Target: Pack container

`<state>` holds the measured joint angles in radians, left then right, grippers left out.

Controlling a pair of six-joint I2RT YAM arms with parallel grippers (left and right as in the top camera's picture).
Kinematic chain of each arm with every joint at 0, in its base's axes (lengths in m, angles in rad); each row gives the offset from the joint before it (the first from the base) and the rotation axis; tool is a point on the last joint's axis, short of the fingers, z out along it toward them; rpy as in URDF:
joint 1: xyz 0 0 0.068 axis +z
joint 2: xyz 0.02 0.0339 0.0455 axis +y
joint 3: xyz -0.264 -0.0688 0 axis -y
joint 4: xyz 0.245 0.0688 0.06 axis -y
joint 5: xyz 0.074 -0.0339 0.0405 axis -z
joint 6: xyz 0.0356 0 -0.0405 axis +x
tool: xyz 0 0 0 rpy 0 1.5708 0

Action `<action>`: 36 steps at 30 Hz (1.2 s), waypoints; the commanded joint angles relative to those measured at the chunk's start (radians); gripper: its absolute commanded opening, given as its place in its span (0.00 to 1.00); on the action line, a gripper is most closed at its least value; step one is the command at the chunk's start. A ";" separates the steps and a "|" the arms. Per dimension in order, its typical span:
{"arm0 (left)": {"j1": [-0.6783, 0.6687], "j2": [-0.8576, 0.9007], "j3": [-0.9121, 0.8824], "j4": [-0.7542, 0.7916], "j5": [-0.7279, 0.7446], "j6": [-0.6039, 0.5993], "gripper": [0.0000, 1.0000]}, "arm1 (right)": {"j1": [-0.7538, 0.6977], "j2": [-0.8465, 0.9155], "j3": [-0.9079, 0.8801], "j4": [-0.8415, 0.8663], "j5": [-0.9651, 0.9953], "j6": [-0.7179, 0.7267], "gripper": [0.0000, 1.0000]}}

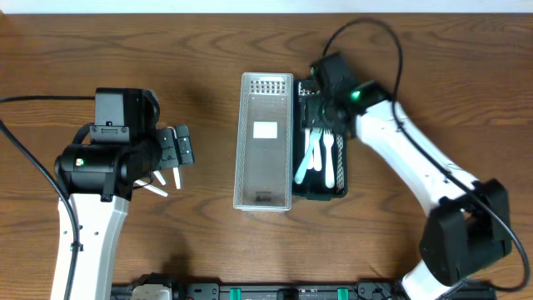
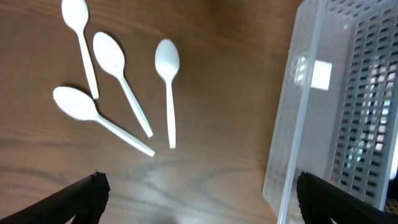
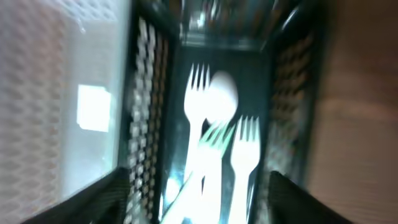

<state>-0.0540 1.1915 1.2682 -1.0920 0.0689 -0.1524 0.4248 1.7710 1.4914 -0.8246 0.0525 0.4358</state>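
Observation:
Several white plastic spoons (image 2: 118, 93) lie loose on the wooden table; in the overhead view (image 1: 164, 181) they are partly hidden under my left arm. My left gripper (image 2: 199, 202) is open and empty above the table, between the spoons and the clear mesh container (image 2: 336, 112), and it also shows in the overhead view (image 1: 176, 148). The clear container (image 1: 266, 142) is empty. A black mesh container (image 1: 339, 179) beside it holds white forks (image 3: 198, 99) and spoons. My right gripper (image 3: 199, 199) is open and empty over the black container's far end, also seen from overhead (image 1: 319, 112).
The two containers stand side by side, touching, in the middle of the table. The right arm's cable (image 1: 366, 33) loops above the far end. A black rail (image 1: 250, 292) runs along the front edge.

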 commanded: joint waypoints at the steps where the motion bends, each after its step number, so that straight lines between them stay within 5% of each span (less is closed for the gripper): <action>1: 0.005 0.008 0.030 0.003 -0.006 0.016 0.98 | -0.096 -0.109 0.117 -0.039 0.092 -0.033 0.89; 3: 0.007 0.029 0.030 0.009 -0.040 0.006 0.98 | -0.159 -0.135 0.142 -0.063 0.097 -0.049 0.99; 15: 0.076 0.466 0.030 0.137 -0.068 -0.020 0.98 | -0.531 -0.145 0.103 -0.189 0.063 -0.122 0.99; 23: 0.122 0.693 0.030 0.243 0.063 0.045 0.98 | -0.562 -0.145 -0.005 -0.171 0.063 -0.122 0.98; 36: 0.148 0.818 0.029 0.279 0.063 0.054 0.98 | -0.562 -0.143 -0.060 -0.145 0.064 -0.123 0.99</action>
<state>0.0906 1.9720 1.2835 -0.8097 0.1253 -0.1143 -0.1371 1.6226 1.4361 -0.9718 0.1200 0.3275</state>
